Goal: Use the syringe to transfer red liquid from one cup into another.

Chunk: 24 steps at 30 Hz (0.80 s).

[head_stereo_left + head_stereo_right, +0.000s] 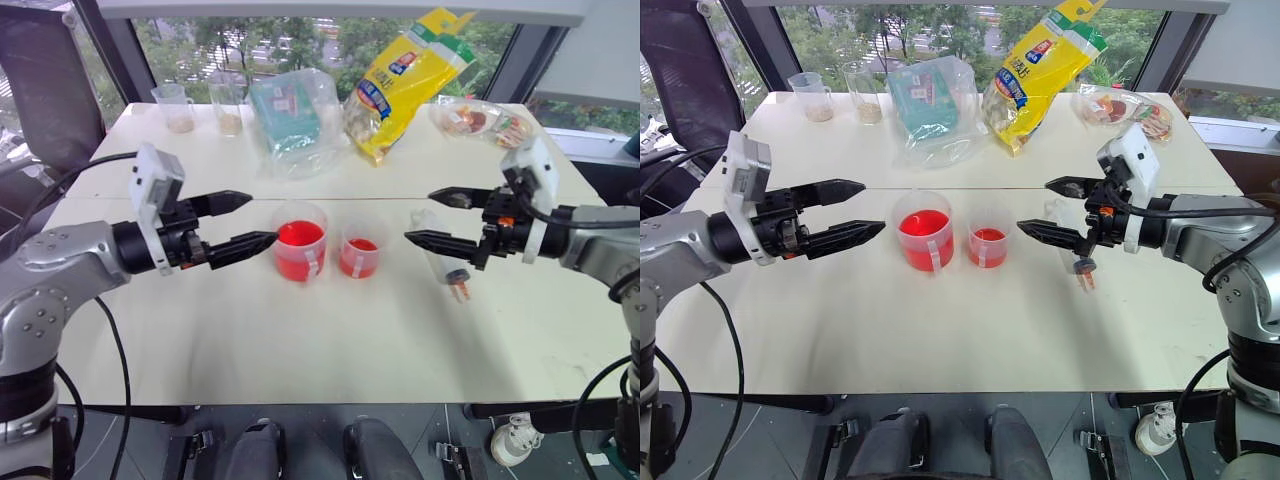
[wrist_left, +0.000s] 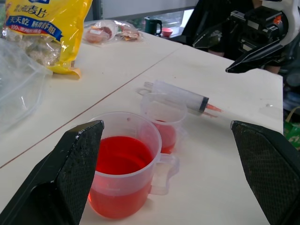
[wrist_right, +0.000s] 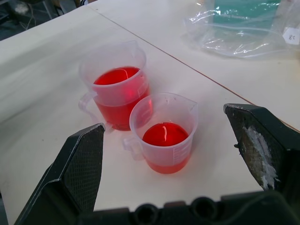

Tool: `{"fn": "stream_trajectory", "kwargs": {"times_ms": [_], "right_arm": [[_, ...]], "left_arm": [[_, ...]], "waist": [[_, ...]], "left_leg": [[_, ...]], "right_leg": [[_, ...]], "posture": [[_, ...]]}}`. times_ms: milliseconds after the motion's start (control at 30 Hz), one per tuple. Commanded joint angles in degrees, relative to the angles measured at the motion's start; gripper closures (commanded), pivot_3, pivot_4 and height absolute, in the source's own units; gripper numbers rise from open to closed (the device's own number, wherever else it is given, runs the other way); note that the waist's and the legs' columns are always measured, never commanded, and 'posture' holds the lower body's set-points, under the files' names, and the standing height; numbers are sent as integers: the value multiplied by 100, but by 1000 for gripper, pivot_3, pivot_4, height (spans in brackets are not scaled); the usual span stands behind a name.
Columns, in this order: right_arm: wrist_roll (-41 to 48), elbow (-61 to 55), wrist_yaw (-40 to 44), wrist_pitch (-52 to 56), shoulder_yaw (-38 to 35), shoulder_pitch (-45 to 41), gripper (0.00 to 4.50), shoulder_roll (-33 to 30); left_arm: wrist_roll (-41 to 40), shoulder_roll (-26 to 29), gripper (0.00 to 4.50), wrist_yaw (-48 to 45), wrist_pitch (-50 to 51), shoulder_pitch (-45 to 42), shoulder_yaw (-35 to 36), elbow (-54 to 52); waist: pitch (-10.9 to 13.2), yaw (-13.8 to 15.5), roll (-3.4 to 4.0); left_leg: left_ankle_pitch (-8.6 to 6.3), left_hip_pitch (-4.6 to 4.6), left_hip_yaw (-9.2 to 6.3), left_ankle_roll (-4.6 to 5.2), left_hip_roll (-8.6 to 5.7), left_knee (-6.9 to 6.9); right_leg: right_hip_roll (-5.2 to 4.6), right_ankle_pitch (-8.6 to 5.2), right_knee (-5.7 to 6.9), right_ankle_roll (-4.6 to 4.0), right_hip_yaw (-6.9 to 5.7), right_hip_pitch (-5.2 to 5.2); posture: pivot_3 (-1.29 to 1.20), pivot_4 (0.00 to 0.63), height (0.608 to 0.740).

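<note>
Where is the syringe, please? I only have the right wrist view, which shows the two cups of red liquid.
Observer: The syringe lies on its side on the table, on the robot's right of the shorter cup, apart from it.
Operator: Which way does its tip point?
Observer: The orange tip points toward the table's near edge.
Operator: And the left claw?
Observer: The left claw is open and empty, on the left of the taller cup.
</note>
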Motion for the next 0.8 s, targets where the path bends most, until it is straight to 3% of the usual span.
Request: {"fn": "stream_trajectory", "kwargs": {"times_ms": [33, 600, 800], "right_arm": [[-12, -2, 47, -138, -77, 21, 50, -162], [-529, 648, 18, -186, 396, -197, 50, -522], [-900, 1233, -51, -15, 898, -710, 50, -511]], "left_arm": [[-63, 89, 0, 11, -77, -104, 64, -104], [-44, -123, 0, 79, -290, -42, -73, -176], [-13, -166, 0, 102, -366, -22, -132, -181]], "waist": [[0, 2, 0], [0, -5, 0], [0, -13, 0]], "left_leg": [[0, 0, 0, 0, 0, 0], [0, 1, 1, 0, 0, 1], [0, 1, 2, 0, 0, 1]], "right_leg": [[0, 0, 0, 0, 0, 0], [0, 0, 0, 0, 1, 0], [1, 0, 0, 0, 2, 0]], "posture": [[0, 150, 740], [0, 150, 740], [0, 150, 740]]}}
